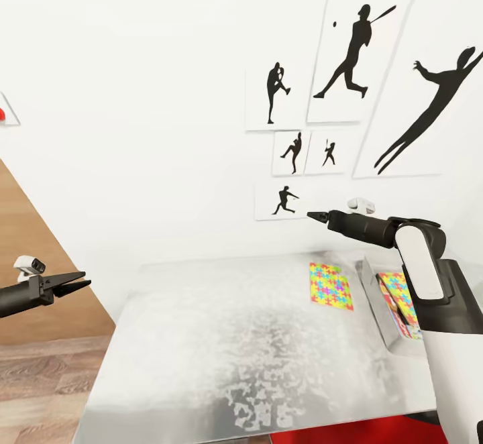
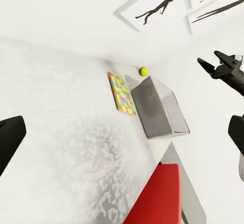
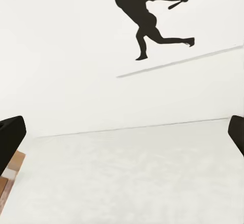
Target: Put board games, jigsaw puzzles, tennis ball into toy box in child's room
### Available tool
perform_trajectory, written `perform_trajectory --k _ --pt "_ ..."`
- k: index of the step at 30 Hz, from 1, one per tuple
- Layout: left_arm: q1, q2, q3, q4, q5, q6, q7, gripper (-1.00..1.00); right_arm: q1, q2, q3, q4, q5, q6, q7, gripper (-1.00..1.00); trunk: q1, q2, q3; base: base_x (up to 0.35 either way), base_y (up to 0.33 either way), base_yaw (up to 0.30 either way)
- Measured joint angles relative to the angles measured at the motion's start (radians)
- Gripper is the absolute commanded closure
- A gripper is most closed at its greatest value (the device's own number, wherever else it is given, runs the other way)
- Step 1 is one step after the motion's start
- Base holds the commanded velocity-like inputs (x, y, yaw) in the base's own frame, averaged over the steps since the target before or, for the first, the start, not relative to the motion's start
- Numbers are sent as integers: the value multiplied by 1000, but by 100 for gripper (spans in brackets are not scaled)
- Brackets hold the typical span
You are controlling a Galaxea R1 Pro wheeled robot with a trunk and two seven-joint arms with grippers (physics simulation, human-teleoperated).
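One jigsaw puzzle (image 1: 330,286) (image 2: 122,93) lies flat on the pale table (image 1: 221,337), just beside the grey toy box (image 1: 373,290) (image 2: 160,109). A second puzzle-patterned board (image 1: 397,291) leans inside the box, which my right arm partly hides. The tennis ball (image 2: 144,70) sits on the table beyond the box, near the wall. My right gripper (image 1: 312,215) hovers above the table's far edge, open and empty, its fingers (image 3: 10,135) wide apart. Off the table's left edge, above the floor, my left gripper (image 1: 86,279) is open and holds nothing. A board game shows partly in the box, beside the puzzle; the bed is out of view.
A white wall with black baseball silhouettes (image 1: 349,55) stands right behind the table. Something red (image 1: 349,434) (image 2: 157,193) sits below the table's near edge. Wooden floor (image 1: 40,370) lies to the left.
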Motion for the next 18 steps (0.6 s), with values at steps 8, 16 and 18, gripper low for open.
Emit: perform_trajectory --k 8,16,18 --pt "0 0 0 0 -2 0 0 -100 0 0 0 0 -1 0 0 -100 0 0 0 99 8 0" --pt "0 0 0 0 -1 0 -3 -100 -1 0 0 0 -1 0 0 -100 0 0 0 27 0 0" --pt "0 0 0 0 -1 0 -3 -100 0 -1 0 1 0 0 0 -100 0 0 0 0 0 0"
